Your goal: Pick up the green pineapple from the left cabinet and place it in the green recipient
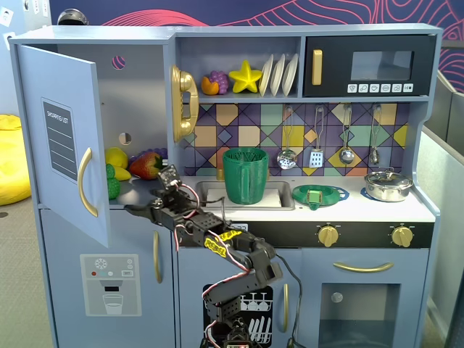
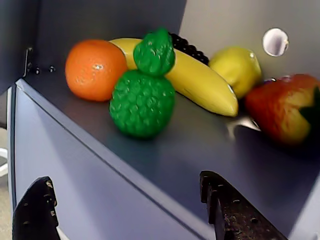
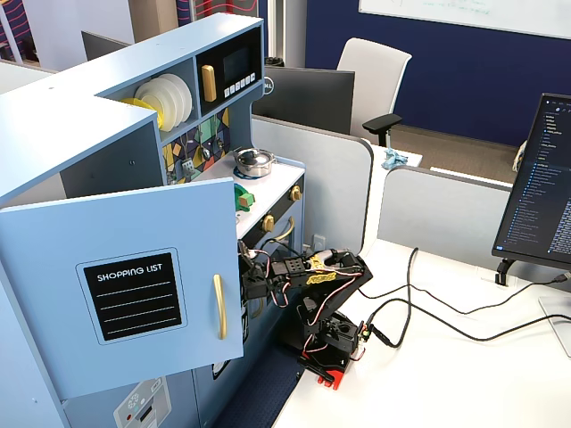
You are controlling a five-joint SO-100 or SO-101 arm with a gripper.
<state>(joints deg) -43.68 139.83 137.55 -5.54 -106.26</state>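
The tall light-blue toy-kitchen left cabinet (image 1: 138, 109) is seen with its door (image 1: 61, 138), bearing a curved gold handle and a dark "shopping list" panel, swung open. On its shelf, in the wrist view, six toy fruits are counted from left to right: one round orange (image 2: 95, 69), one small bright-green bumpy plastic green pineapple (image 2: 143, 96) standing upright in front, one long yellow banana (image 2: 200, 85) behind it, one cluster of dark grapes (image 2: 187, 47) largely hidden behind the banana, one yellow lemon (image 2: 235, 69), and one red strawberry (image 2: 280, 107). The pineapple is touched by nothing but the shelf, near its front edge.

The black gripper (image 2: 122, 210) is held just outside and below the shelf edge, its two serrated fingers spread wide with nothing between them.

Further right in a fixed view, one tall dark-green ribbed tapered plastic green recipient (image 1: 246, 176) is stood upright in the sink (image 1: 279, 196); its contents cannot be made out. One flat green round dish (image 1: 320, 195) is laid on the counter, and one small steel pot (image 1: 388, 185) with a lid beside it.
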